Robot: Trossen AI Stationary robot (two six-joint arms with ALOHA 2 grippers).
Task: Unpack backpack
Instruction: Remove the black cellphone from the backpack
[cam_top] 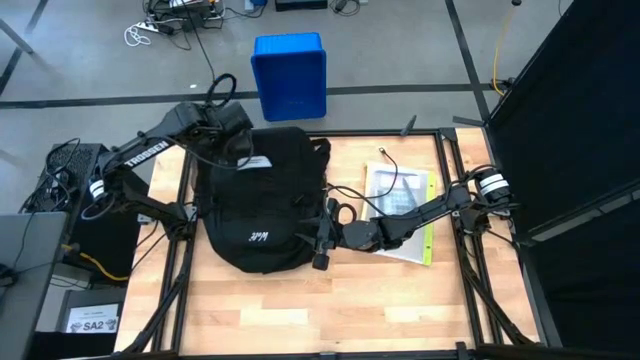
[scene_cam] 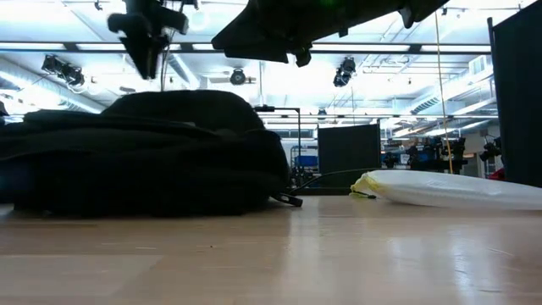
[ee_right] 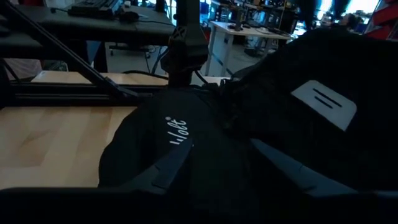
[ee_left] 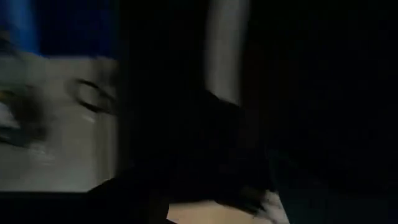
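The backpack (cam_top: 262,200) lies on a light wooden table (cam_top: 300,300), a blue bin (cam_top: 290,75) on the grey floor beyond it. "TROSSEN" marks the left arm (cam_top: 148,152). Left gripper (cam_top: 232,122) hovers above the backpack's far end; right gripper (cam_top: 325,240) hovers at the backpack's side; I cannot tell the left's fingers; the right's are part open.

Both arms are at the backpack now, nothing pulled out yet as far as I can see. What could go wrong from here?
1. The right hand hovers at the backpack's side among loose straps and cords; it could snag one and drag the whole bag.
2. The plastic-wrapped booklet lies under the right arm; a sweep might push it toward the table edge.
3. The left hand hangs over the bag's far end, and its wrist view is mostly dark, so aiming there is partly blind.
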